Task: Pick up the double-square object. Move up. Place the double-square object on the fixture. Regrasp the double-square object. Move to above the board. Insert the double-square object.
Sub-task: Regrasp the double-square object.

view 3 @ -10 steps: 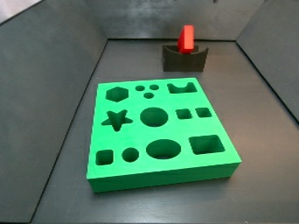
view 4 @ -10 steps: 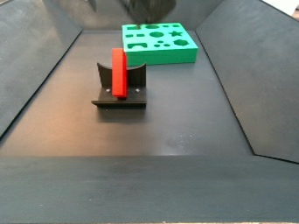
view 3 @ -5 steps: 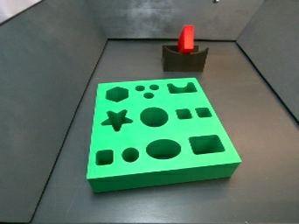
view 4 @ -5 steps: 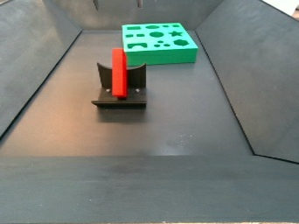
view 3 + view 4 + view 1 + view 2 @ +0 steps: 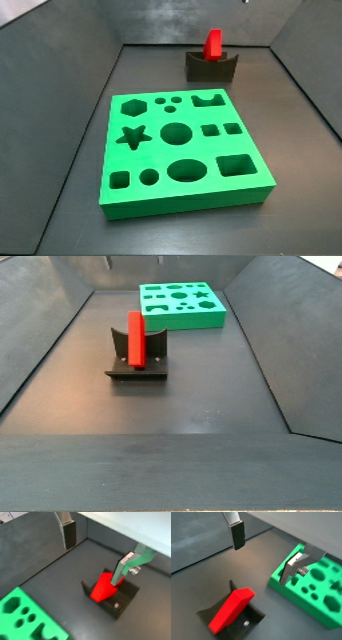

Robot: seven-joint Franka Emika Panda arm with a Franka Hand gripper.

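A small red block (image 5: 134,336) stands upright in the dark fixture (image 5: 138,362), resting in the fixture's dip, with its upper part rising well above the fixture. In both side views nothing touches the block, and only the gripper's fingertips show, at the top edge of one of them.

The gripper (image 5: 264,547) shows clearly only in the wrist views, high above the fixture. Its two silver fingers (image 5: 69,532) with dark pads are spread wide apart and hold nothing. In both wrist views the red block (image 5: 103,586) sits below the fingers, clear of both, still seated in the fixture (image 5: 119,602).

The green board (image 5: 182,148), with its star, hexagon, round and square holes, lies flat on the dark floor, apart from the fixture (image 5: 211,66) with bare floor between them. All of the board's holes look empty in a side view.
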